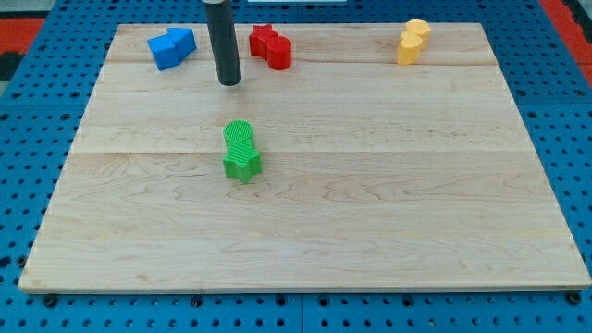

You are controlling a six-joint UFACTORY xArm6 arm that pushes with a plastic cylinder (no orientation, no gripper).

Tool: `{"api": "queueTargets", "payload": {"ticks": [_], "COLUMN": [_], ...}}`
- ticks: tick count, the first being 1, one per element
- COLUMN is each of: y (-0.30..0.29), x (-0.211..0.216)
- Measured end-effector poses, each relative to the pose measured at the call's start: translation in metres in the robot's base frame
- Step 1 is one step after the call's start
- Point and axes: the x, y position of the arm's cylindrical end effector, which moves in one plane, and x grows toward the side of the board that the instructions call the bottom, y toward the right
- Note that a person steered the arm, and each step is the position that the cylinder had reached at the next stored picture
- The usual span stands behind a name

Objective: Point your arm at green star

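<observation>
The green star block (241, 151) lies on the wooden board (388, 194), left of the middle. My tip (229, 82) is at the end of the dark rod, near the view's top. It stands above the green star in the view, a clear gap away, not touching it. The tip sits between the blue block (171, 46) to its left and the red block (270, 45) to its right.
A yellow block (413, 42) lies near the board's top right. The board rests on a blue perforated surface (28, 139).
</observation>
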Motion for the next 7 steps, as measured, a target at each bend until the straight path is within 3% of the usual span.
{"api": "queueTargets", "payload": {"ticks": [2,4,5,6,7], "y": [0.006,-0.03,-0.022,0.017,0.015], "x": [0.008,0.121,0.197,0.198,0.159]}}
